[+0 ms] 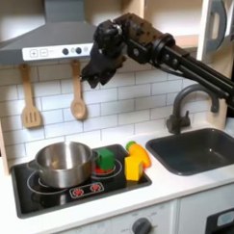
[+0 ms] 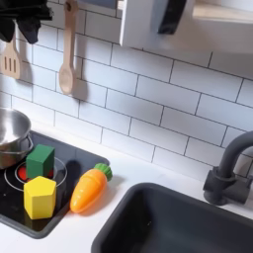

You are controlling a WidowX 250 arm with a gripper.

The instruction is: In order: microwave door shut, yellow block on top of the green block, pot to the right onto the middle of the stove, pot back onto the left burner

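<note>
The steel pot (image 1: 61, 162) (image 2: 8, 133) sits on the left burner (image 1: 33, 180) of the black stove (image 1: 55, 197) (image 2: 12, 219). Just to the first exterior view's right of it is the green block (image 1: 105, 161) (image 2: 40, 160), and the yellow block (image 1: 134, 168) (image 2: 40, 196) stands beside that on the stove's corner. My gripper (image 1: 94, 76) hangs high over the stove, in front of the tiled wall, well above the blocks. It is too dark to read how its fingers stand. The microwave door (image 1: 217, 22) (image 2: 158, 18) is up at the top; I cannot tell whether it is shut.
An orange carrot-shaped toy (image 1: 141, 151) (image 2: 89, 188) lies next to the yellow block. A dark sink (image 1: 201, 150) (image 2: 183, 222) with a faucet (image 1: 186, 106) (image 2: 231, 174) is at the first exterior view's right. A wooden spatula (image 1: 29, 100) and spoon (image 1: 77, 92) hang under the range hood (image 1: 43, 43).
</note>
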